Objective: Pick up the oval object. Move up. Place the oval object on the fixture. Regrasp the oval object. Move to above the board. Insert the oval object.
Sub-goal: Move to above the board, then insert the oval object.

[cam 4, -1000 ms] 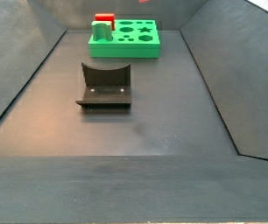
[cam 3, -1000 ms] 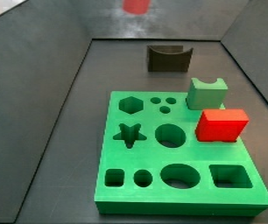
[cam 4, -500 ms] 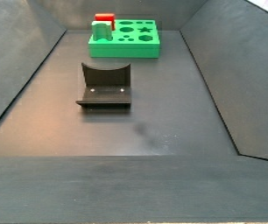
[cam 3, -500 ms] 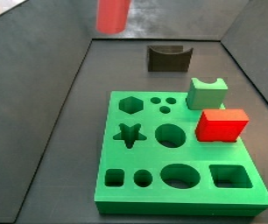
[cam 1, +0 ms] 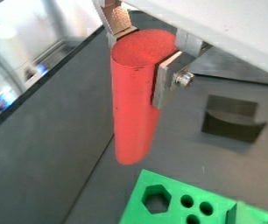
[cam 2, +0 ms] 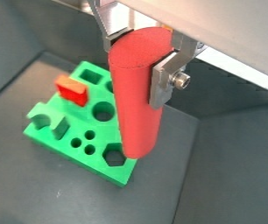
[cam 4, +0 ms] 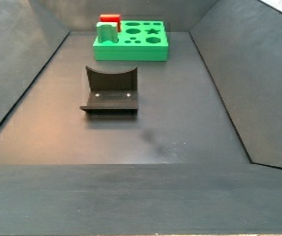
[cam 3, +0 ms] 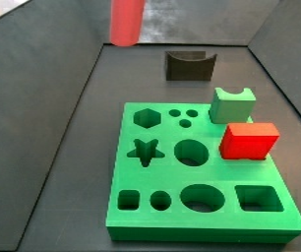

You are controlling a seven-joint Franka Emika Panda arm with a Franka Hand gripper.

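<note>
The oval object (cam 1: pixel 130 96) is a smooth salmon-red peg hanging upright, and my gripper (cam 1: pixel 143 52) is shut on its upper end. Both wrist views show silver fingers (cam 2: pixel 165 74) pressing its two sides. In a side view the oval object (cam 3: pixel 126 20) hangs high above the far floor, left of the fixture (cam 3: pixel 189 65), with the gripper itself above the frame. The fixture (cam 4: pixel 111 90) is a dark notched block on a base plate. The bright green board (cam 3: pixel 166 172) lies flat with its cut-out holes open. The board (cam 2: pixel 84 122) lies below and to one side of the peg's lower end.
A red cube (cam 3: pixel 249 140) and a light green notched block (cam 3: pixel 232 103) sit on the board's right edge. Dark sloping walls enclose the floor on all sides. The fixture (cam 1: pixel 232 118) stands on the dark floor beyond the board's corner (cam 1: pixel 172 201).
The peg has moved level further into a side view and shifted left: only its tip showed a second ago, now a long length hangs there. Board, cube and fixture have not moved.
</note>
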